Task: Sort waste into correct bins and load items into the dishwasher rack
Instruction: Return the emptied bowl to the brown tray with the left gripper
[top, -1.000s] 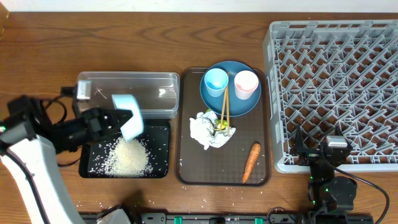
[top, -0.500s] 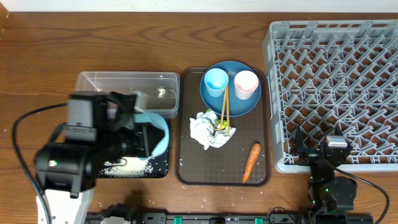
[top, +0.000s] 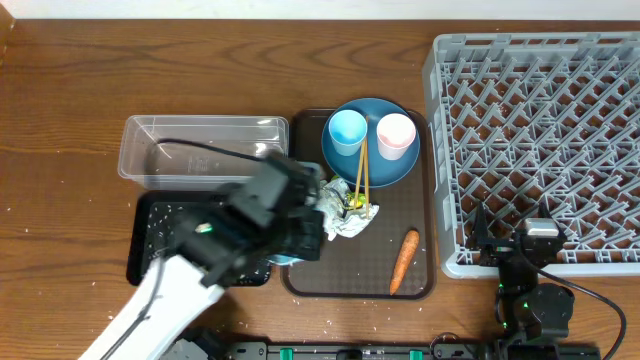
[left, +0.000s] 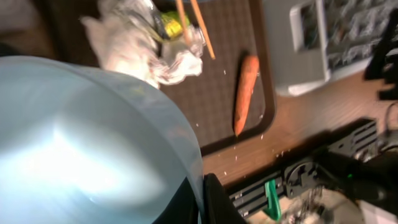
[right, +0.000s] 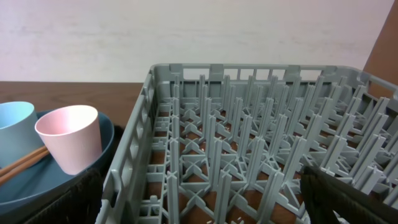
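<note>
**Desk:** Wooden table, overhead view: where does your sorting stand?

**Caption:** Early, by the look of it. Rice grains speckle the black tray at lower left. At bottom centre, your left gripper pinches the rim of the small bowl.

**Desk:** What remains?

**Caption:** Nearly everything. Carrot and wrapper lie on the serving tray. The clear tub looks empty. Both cups and the chopsticks sit on the blue plate. The rack at right holds nothing, and your right gripper sits at its lower edge, fingers spread.
</note>
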